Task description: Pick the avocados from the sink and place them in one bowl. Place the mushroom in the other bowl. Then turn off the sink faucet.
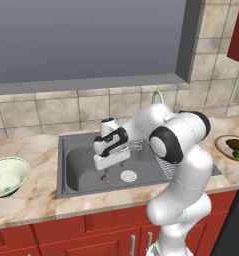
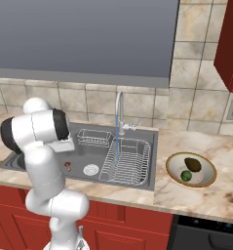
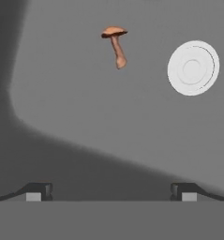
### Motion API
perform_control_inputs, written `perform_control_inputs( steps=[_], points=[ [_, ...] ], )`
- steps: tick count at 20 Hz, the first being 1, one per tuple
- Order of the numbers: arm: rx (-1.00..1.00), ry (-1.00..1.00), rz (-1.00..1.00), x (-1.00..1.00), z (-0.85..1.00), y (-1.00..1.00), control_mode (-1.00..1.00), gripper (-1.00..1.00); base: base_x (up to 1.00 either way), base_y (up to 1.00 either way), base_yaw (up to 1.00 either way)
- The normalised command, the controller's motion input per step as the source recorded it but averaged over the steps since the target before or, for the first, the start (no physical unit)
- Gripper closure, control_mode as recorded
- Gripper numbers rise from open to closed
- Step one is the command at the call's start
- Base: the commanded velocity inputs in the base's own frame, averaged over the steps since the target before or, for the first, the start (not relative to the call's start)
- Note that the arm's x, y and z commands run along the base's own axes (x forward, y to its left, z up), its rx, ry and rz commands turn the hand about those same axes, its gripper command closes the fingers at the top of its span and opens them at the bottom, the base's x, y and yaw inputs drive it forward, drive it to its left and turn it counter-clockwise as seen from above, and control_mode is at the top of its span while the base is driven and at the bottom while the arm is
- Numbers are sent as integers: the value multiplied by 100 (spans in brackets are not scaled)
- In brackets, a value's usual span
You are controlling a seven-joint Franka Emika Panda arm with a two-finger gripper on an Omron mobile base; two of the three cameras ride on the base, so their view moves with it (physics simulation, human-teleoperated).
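Note:
My gripper hangs open over the left half of the sink, with nothing between its fingers. The mushroom lies on the sink floor just below it, next to the white drain. In the hand view the mushroom lies ahead of the gripper, left of the drain. Both avocados, one dark and one green, rest in the tan bowl on the right counter. The pale green bowl stands empty on the left counter. Water streams from the faucet.
A wire rack fills the right half of the sink, and a smaller one sits at the back. A tiled wall runs behind the counter. My own arm hides part of the basin in both base views.

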Motion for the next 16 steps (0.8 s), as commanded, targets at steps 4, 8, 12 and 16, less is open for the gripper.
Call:
perform_control_inputs(
  steps=[4,8,12,16],
  points=[
    [0,0,-2,18,-29,6,-100,-100,0,0,0],
    [-1,0,-2,23,-27,11,-100,-100,0,0,0],
    [-2,0,-2,24,-29,8,-100,-100,0,0,0],
    [-3,0,-1,21,-28,1,-100,-100,0,0,0]
  ],
)
